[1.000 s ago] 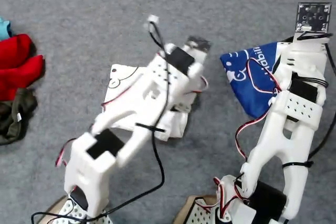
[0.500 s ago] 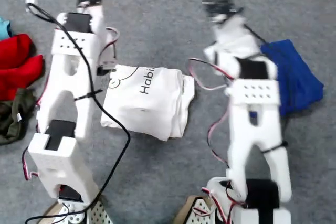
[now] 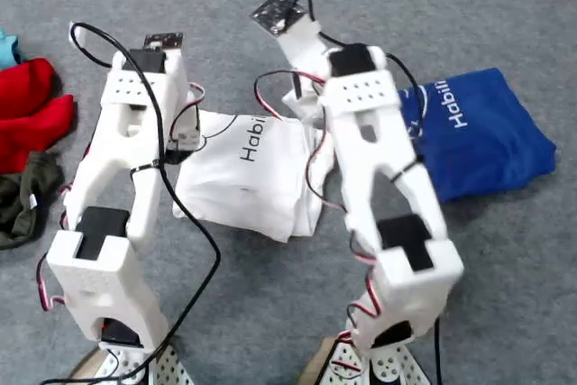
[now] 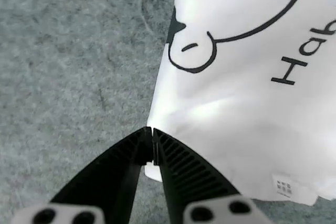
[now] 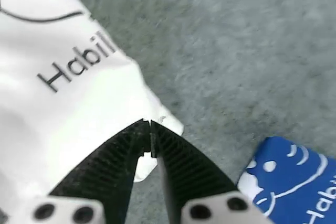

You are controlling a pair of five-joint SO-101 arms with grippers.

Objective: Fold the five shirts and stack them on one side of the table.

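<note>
Shirts lie in three spots on the grey table. One white shirt, folded into a rough rectangle with a line-drawn face and lettering on top, sits at the centre. One blue shirt, also folded and printed in white, lies at 3 o'clock from it, apart from it, with bare table between them in the right wrist view. At the table's 9 o'clock edge there is an unfolded heap: red cloth in two lumps, which may be one garment or two, one dark olive shirt just at 6 o'clock of the red, and a pale blue scrap at 12 o'clock of it, cut by the frame.

Two white arms rise from the 6 o'clock edge. The left arm covers the white shirt's 9 o'clock edge, and the right arm covers its 3 o'clock edge and part of the gap toward the blue shirt. One black cable loops off the left arm across the table, and red and white wires hang from the right arm over the white cloth.

The left end effector has its jaws pressed together, tips at the white shirt's edge below the drawn face. The right end effector is likewise closed tight, tips over the white shirt's corner near the lettering. Whether either pinches cloth I cannot tell.
</note>
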